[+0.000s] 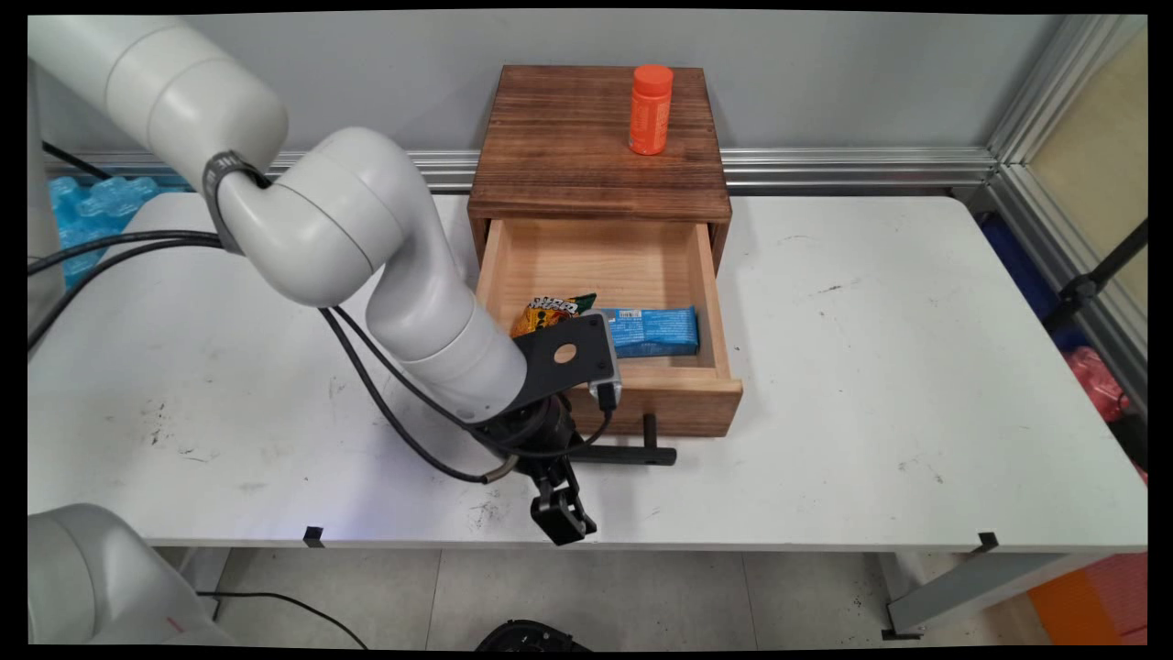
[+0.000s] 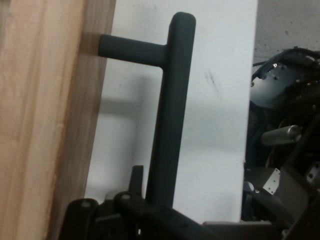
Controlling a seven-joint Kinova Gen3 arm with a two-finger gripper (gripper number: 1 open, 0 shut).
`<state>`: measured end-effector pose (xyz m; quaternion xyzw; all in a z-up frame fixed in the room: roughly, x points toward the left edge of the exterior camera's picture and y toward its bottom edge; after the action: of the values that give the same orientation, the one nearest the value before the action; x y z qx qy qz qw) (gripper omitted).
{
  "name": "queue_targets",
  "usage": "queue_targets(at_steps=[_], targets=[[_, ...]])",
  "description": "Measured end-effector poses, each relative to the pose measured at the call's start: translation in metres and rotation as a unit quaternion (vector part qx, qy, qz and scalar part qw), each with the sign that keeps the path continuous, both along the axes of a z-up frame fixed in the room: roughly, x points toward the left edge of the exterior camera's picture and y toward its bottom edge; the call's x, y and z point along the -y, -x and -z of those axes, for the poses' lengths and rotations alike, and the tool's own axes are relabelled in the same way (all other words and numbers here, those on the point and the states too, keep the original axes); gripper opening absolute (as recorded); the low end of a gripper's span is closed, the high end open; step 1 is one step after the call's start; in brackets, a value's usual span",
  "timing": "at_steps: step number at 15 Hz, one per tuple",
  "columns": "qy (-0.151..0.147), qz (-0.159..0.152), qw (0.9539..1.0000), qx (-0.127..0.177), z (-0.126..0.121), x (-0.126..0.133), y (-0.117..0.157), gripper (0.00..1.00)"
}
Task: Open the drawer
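A dark wooden box [image 1: 596, 147] stands at the table's back with its light wood drawer [image 1: 674, 403] pulled out. Inside the drawer lie an orange-yellow snack packet [image 1: 548, 314] and a blue packet [image 1: 652, 330]. An orange bottle [image 1: 651, 110] stands upright on the box's top. My gripper [image 1: 559, 513] is low over the table, just in front of the drawer and at the left end of its black bar handle [image 1: 637, 453]. In the hand view the handle [image 2: 170, 110] runs up from my gripper's linkage [image 2: 145, 212], with the drawer front [image 2: 40, 125] on the left.
The table's front edge [image 1: 733, 541] runs right below the gripper, with floor beyond it. Blue plastic [image 1: 92, 206] lies past the table's back left corner. A red bag [image 1: 1095, 376] sits off the right side. Black cables [image 1: 385, 403] hang from the arm.
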<state>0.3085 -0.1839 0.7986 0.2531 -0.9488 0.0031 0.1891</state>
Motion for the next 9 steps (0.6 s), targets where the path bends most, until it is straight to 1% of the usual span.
queue_targets(at_steps=[9], targets=[[-0.009,-0.005,0.9999,0.003,0.001,-0.014,0.009,1.0]])
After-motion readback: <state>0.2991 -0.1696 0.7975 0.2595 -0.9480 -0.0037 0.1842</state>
